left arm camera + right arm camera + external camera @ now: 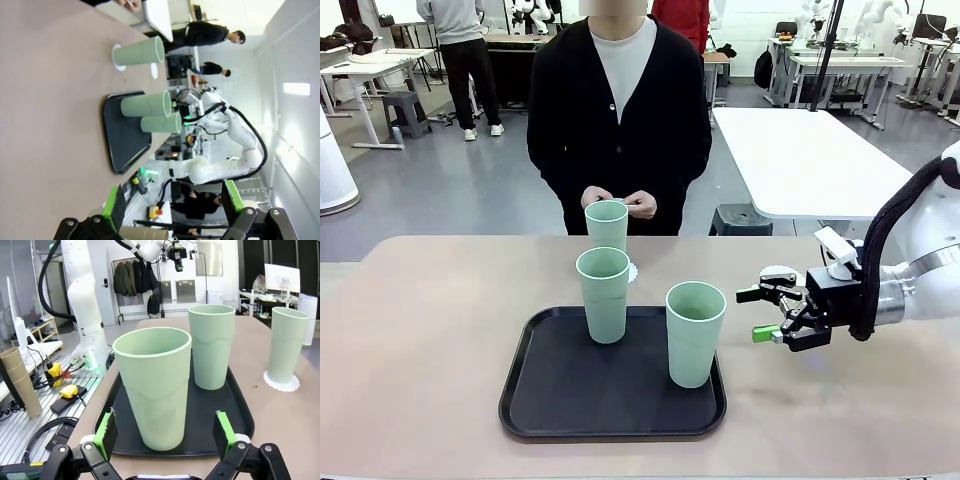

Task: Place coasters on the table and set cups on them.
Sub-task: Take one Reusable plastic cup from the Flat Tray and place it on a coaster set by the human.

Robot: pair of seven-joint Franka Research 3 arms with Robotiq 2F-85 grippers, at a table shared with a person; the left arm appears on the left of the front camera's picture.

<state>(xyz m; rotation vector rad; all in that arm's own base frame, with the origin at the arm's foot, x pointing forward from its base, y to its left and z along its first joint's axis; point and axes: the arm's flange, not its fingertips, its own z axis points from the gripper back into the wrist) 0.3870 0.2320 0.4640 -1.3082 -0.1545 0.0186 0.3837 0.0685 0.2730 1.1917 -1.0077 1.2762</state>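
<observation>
The table [420, 330] lies bare and wide to the left of the black tray [535, 400] and in a strip along its near edge. The stretch to the tray's right is open too, save for the right gripper [757, 315], which hangs there with jaws spread toward the front-right cup [695, 333], and a loose coaster [778, 271] just behind it. On the tray the rear-left cup [604, 294] stands apart from that cup with a gap between them, and close behind it the far cup [607, 224] stands off the tray, with the person's hands [642, 206] well beyond it, past the table's far edge.
</observation>
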